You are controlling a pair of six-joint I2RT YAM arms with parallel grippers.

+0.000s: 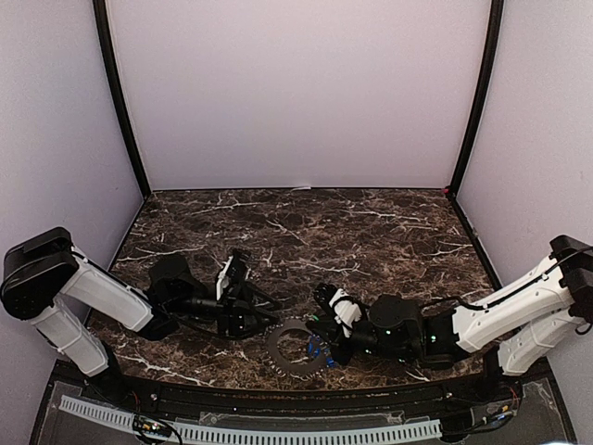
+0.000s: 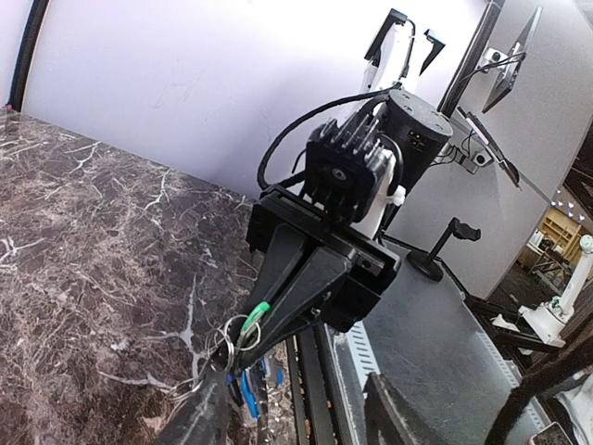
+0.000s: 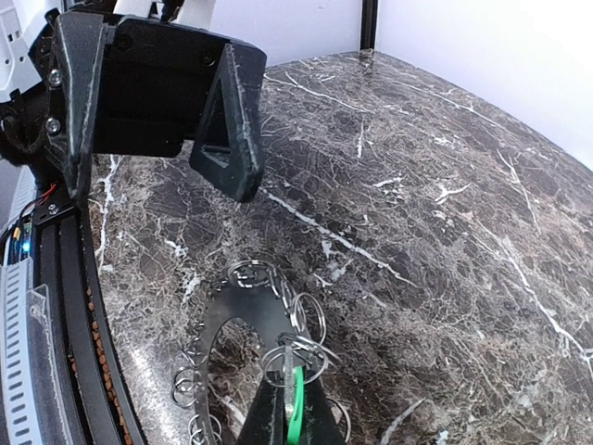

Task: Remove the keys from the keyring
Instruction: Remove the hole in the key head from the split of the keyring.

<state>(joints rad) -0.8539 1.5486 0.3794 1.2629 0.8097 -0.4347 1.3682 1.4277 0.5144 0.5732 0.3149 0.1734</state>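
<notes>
Green key (image 3: 296,413) pinched in right end effector (image 3: 284,410), keyring (image 3: 252,311) just beneath

- Green key (image 3: 296,415): pinched in the right gripper (image 3: 289,380), its lower end cut off at the 6 o'clock edge.
- Keyring (image 1: 276,348): from above, the 3 o'clock rim is hidden under that gripper.
- Blue keys (image 2: 248,387): partly covered, count unclear.
</notes>
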